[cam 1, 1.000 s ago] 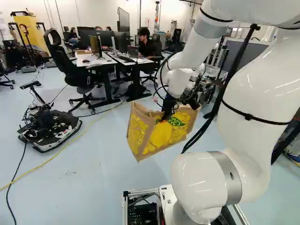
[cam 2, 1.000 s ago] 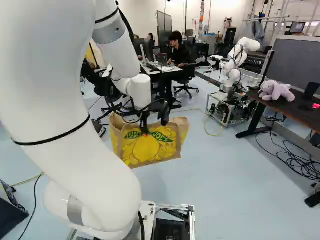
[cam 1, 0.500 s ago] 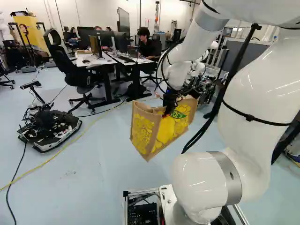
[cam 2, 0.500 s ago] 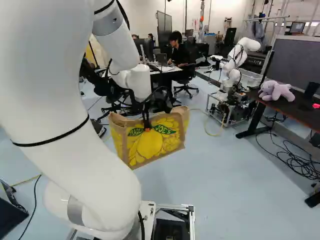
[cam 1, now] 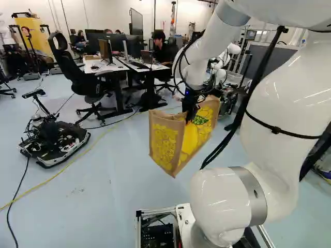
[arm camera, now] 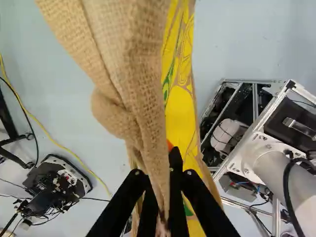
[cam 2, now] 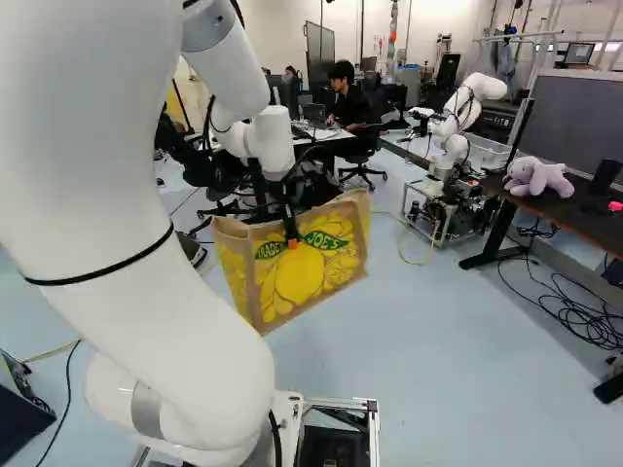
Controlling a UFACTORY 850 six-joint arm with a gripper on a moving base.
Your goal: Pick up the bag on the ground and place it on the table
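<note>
bag up, dark table to find!

left base view first: and the bag (cam 1: 165,144) hangs clear of the floor (cam 1: 103,181), a little tilted, short of the white desk (cam 1: 95,67) and the office chair (cam 1: 85,82) off to the far left.

over to the right base view: there it is, left of the middle, orange pad against its printed side! far right stands the dark table (cam 2: 579,209), plush toy (cam 2: 538,177) on top, looking the likelier target. the call from here: lift the base of the bag above that tabletop, then swing right, smoothly, so it doesn't sway, leaving room for the toy and another robot (cam 2: 458,117).

wrist view to finish: the gripper (arm camera: 162,173) has the bag's cloth clenched between both fingers! keep that pinch until the bottom sits flat, because a soft bag could fold or topple.
</note>
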